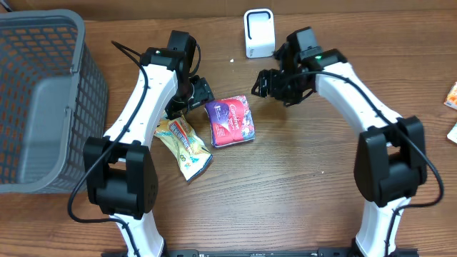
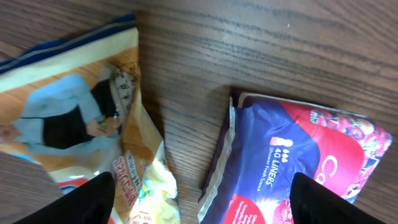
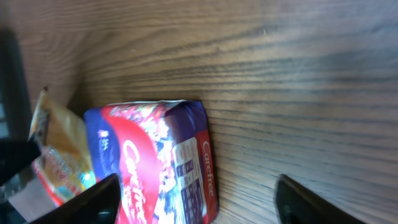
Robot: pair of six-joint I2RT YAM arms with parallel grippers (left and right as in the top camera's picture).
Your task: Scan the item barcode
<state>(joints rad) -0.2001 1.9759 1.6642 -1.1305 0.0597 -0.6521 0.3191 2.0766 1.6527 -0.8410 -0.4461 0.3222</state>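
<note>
- Looking from overhead, the liner pack [image 1: 230, 123] lies flat mid-worktop [image 1: 300, 178], at six o'clock from the white scanner [image 1: 258, 32]. The left hand [image 1: 198, 93] at its ten o'clock and the right hand [image 1: 261, 84] at its one o'clock flank it, likely for a pickup. No barcode shows.
- Left wrist: the fingers [image 2: 93, 199] are spread wide and hold nothing. The pack is cut off at four o'clock, and a snack packet [image 2: 81, 124] lies at nine.
- Right wrist: the fingers [image 3: 102, 199] are wide and empty. The pack lies at seven o'clock, its print too blurred to find a barcode.
</note>
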